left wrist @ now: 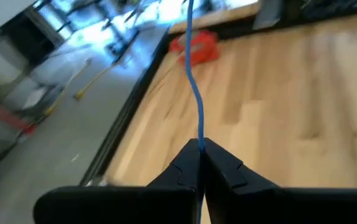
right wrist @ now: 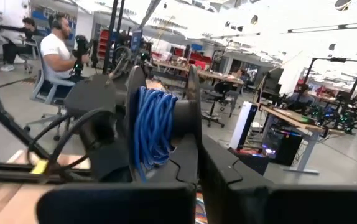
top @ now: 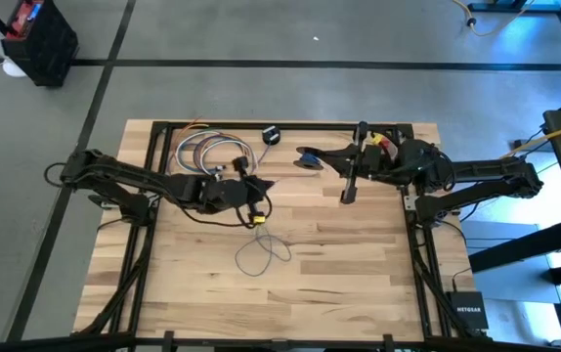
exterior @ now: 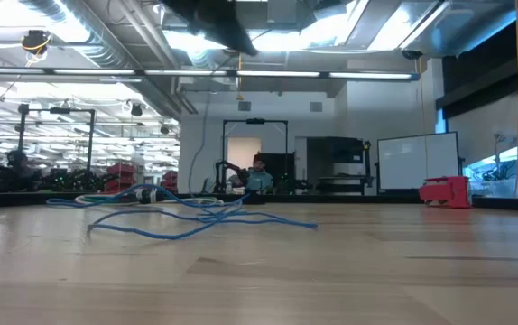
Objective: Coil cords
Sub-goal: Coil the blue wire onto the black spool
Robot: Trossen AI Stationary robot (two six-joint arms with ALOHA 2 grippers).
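A thin blue cord (left wrist: pixel 194 93) runs from my left gripper (left wrist: pixel 201 149), which is shut on it above the table's middle (top: pixel 261 186). More of this cord lies in loose loops (top: pixel 261 256) on the wood nearer the front, seen as blue strands (exterior: pixel 187 217) in the low view. My right gripper (right wrist: pixel 200 171) is shut on a black spool (right wrist: pixel 160 124) wound with blue cord, held up at the far middle (top: pixel 308 156). A small black puck (top: pixel 271 135) rests by the far edge. My left gripper pinches the cord (left wrist: pixel 199 142) between its two fingertips, a single strand. From the fingers the strand rises away in a nearly straight line, clear of the table. My right gripper has the spool's near flange (right wrist: pixel 192 112) at its fingertips (right wrist: pixel 181 168). The spool is lifted clear of the table, its axle about level; the exact place of contact is hidden by the fingers.
A bundle of mixed-colour cables (top: pixel 207 152) lies at the far left of the table. A red object (exterior: pixel 446 191) stands near an edge, also in the left wrist view as a red blur (left wrist: pixel 194 46). Black frame rails (top: pixel 153 176) border the table. People sit in the room behind.
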